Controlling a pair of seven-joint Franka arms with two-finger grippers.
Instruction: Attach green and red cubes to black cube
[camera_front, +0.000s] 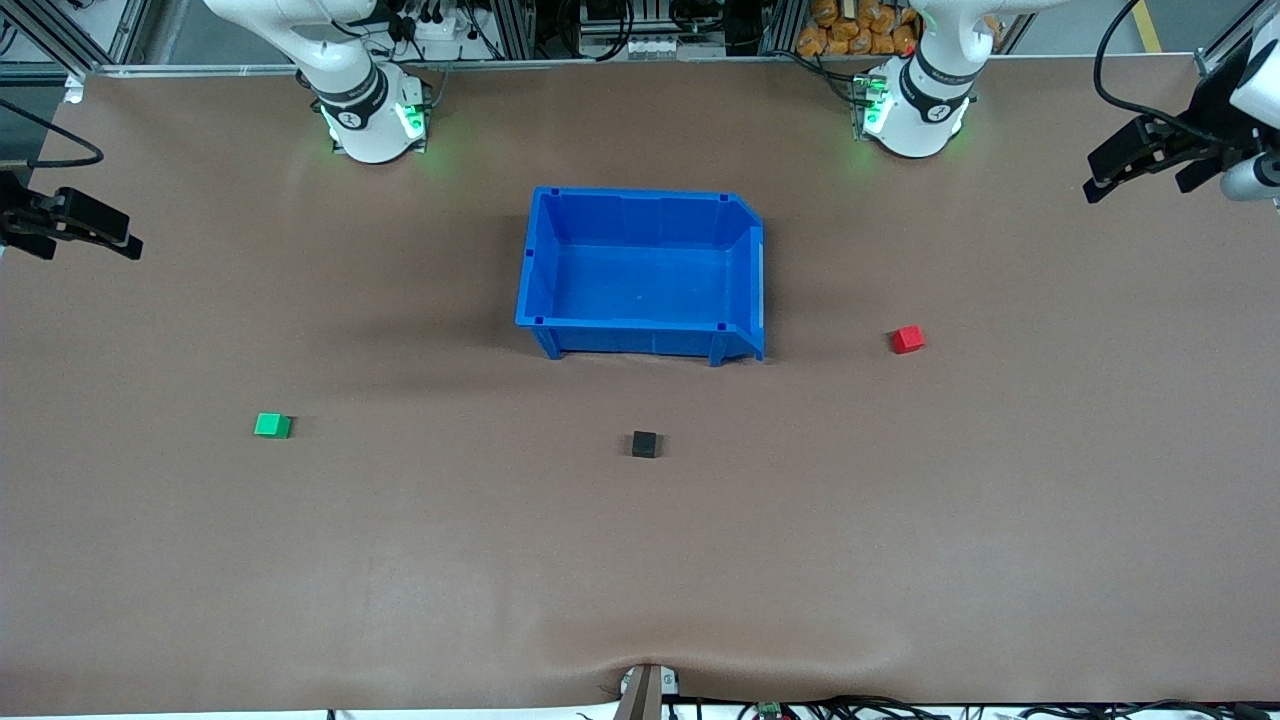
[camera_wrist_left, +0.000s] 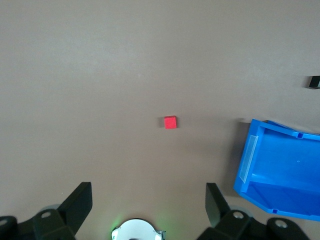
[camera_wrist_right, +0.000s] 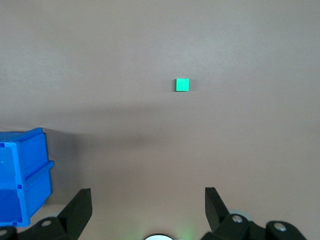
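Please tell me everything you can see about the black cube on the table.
The black cube is small, plain and matte, with no marks visible. It rests flat on the brown table, alone, touching nothing else. It lies nearer to the front camera than the blue bin, with a clear gap between them. The green cube lies toward the right arm's end, the red cube toward the left arm's end. No gripper is near it.

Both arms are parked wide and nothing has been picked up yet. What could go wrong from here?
The green cube, red cube and black cube are small and far apart, so the open left gripper or right gripper could nudge one instead of gripping it. Both arms meeting at the black cube might collide or clip the bin.
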